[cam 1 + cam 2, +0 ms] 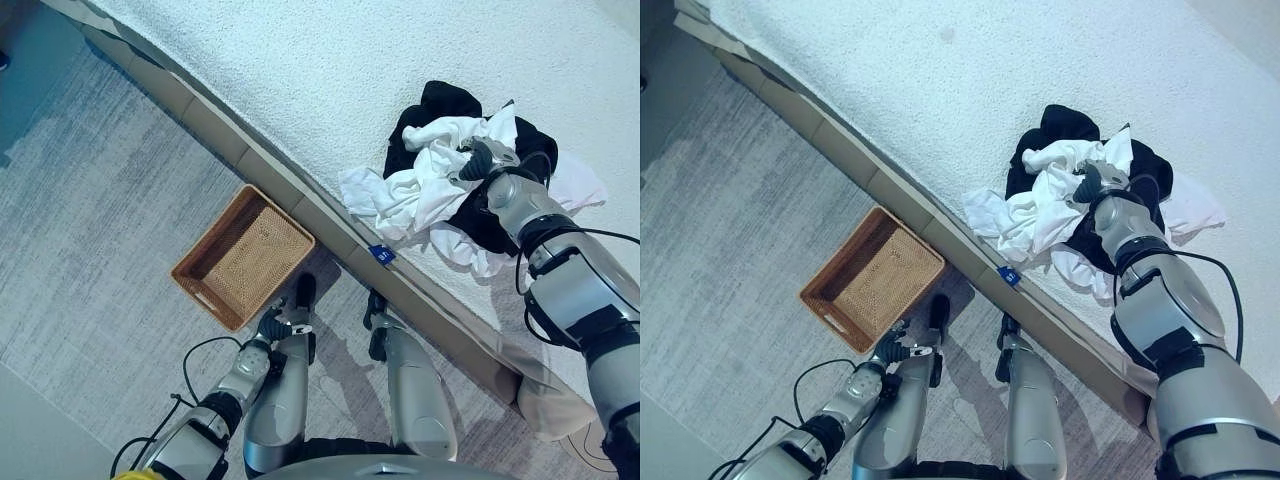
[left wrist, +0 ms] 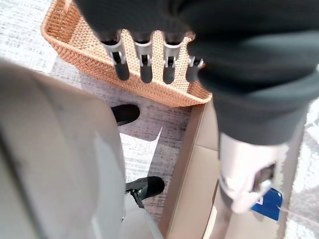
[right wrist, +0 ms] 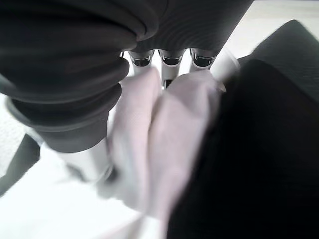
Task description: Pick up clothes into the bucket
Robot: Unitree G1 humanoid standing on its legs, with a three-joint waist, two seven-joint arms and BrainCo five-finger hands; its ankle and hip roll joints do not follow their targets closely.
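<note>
A heap of clothes lies on the white bed: a crumpled white garment on top of a black garment. My right hand rests on the heap's middle, fingers curled into the white cloth, which bunches between them and the thumb. The woven basket stands empty on the grey carpet beside the bed. My left hand hangs low just by the basket's near corner, its fingers straight and holding nothing.
The bed's beige side panel runs diagonally between the basket and the clothes, with a small blue tag hanging over it. Grey carpet spreads to the left of the basket.
</note>
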